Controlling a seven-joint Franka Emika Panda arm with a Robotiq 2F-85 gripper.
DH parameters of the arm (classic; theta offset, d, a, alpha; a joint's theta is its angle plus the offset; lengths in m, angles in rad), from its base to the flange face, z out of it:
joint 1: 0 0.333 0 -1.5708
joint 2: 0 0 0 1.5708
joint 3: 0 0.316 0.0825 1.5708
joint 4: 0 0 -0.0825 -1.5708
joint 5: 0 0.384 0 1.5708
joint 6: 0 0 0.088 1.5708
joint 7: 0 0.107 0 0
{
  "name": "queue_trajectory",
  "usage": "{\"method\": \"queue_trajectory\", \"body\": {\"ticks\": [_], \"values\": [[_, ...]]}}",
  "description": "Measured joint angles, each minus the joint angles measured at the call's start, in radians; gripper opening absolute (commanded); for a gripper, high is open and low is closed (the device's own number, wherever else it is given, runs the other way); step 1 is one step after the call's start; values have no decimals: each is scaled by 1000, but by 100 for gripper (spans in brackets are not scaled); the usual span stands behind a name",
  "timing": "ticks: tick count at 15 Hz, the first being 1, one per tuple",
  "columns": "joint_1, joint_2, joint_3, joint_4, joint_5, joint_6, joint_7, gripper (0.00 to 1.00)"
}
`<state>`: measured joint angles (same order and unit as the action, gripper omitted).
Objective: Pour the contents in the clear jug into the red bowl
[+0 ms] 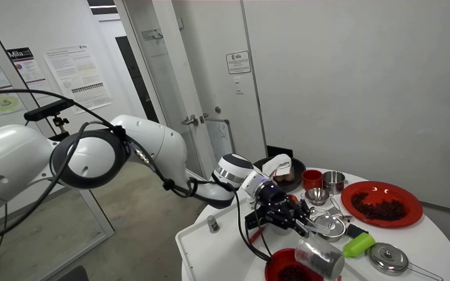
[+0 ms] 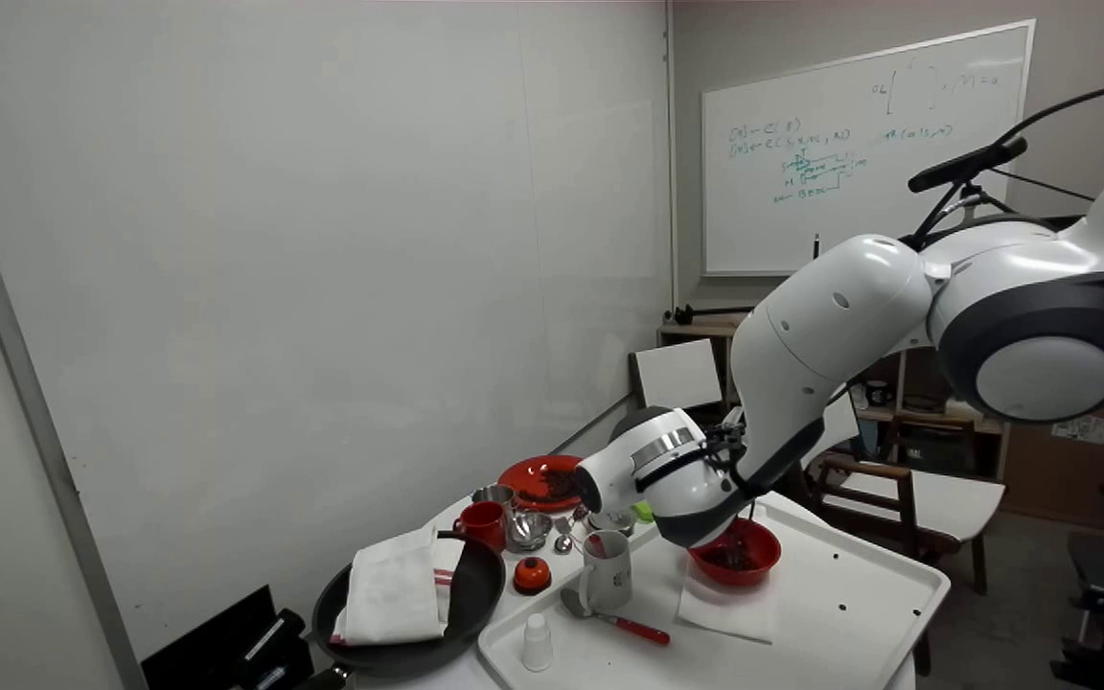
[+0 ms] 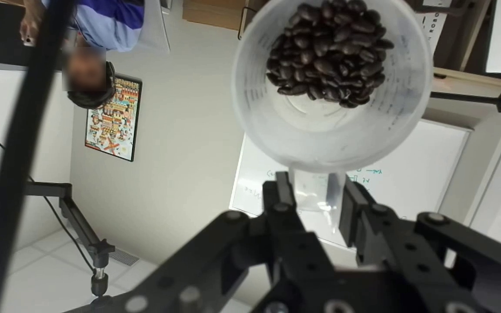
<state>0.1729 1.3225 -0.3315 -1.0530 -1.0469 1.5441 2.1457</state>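
Note:
The clear jug (image 1: 318,257) is tilted far over beside and partly in front of the red bowl (image 1: 272,267) in an exterior view. In the wrist view the mouth of the jug (image 3: 263,126) faces the camera, and dark beans (image 3: 328,52) lie inside against its bottom and lower side. My gripper (image 1: 307,230) is shut on the jug's handle; its fingers (image 3: 315,191) flank the handle in the wrist view. The red bowl (image 2: 736,567) sits on the tray with dark beans in it. The arm hides the jug in the other exterior view.
The white tray (image 2: 859,623) holds a white mug (image 2: 612,575), a red-handled utensil (image 2: 638,630) and a small white cup (image 2: 538,644). Metal pots (image 1: 388,257), a green bottle (image 1: 359,245), a wide red dish (image 1: 412,207) and a pan (image 2: 480,589) stand around it.

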Motion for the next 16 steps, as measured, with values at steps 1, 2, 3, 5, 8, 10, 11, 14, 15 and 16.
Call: {"method": "queue_trajectory", "body": {"ticks": [1,2,3,5,8,10,11,14,15,16], "values": [[0,3,0,5,-4,-7,0,10],[0,7,0,11,-8,-14,0,10],[0,12,0,18,-12,-22,0,10],[0,18,1,25,-23,-34,0,10],[0,26,1,37,-41,-49,0,10],[0,33,2,46,-51,-60,0,9],[0,36,3,50,-56,-64,0,9],[0,43,5,57,-68,-74,0,10],[0,44,5,59,-72,-76,0,9],[0,45,6,61,-74,-77,0,9]]}}
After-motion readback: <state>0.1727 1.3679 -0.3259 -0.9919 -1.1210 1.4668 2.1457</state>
